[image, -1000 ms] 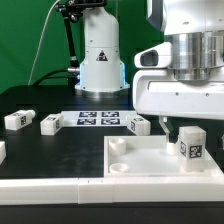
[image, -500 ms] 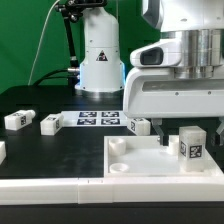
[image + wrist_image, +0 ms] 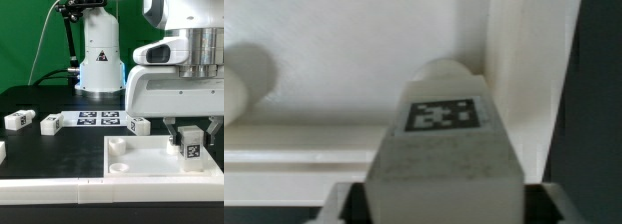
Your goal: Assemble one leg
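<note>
The leg is a small white block with a square tag. It stands upright near the exterior view's right edge of the large white panel. My gripper has come down around it, one finger on each side, and is closing on it. In the wrist view the leg fills the space between my fingers, tag facing the camera, with the panel behind it. My gripper straddles the leg's near end.
Three more tagged white legs lie on the black table behind the panel, around the marker board. Another white part shows at the exterior view's left edge. A white robot base stands at the back.
My gripper has turned and partly closed, and its fingers flank the leg. The leg has turned a little; the panel has not moved.
</note>
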